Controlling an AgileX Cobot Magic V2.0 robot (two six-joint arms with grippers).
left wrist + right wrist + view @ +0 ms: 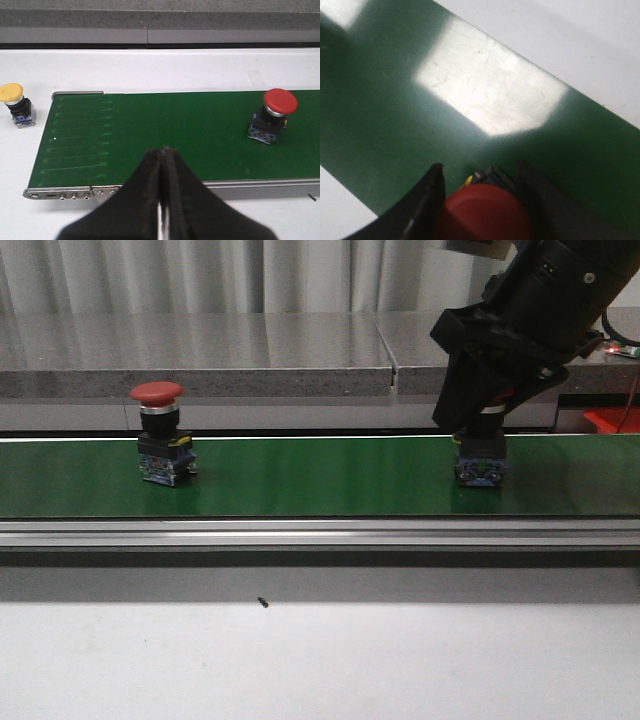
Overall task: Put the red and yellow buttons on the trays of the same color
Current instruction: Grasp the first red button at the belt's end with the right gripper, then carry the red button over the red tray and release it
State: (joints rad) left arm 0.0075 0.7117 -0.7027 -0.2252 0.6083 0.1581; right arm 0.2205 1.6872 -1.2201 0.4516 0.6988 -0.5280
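Jaws of my right gripper straddle a red button standing on the green belt, seemingly pinching its neck: pickup step, so lifting comes next. Left gripper hangs pressed together, empty. Farther off, a second red button stands on the belt; a yellow button sits on the white table off the belt's end.

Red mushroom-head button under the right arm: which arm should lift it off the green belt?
Right. Its fingers already flank that red mushroom-head button on the green belt. The left gripper is shut and farther away.
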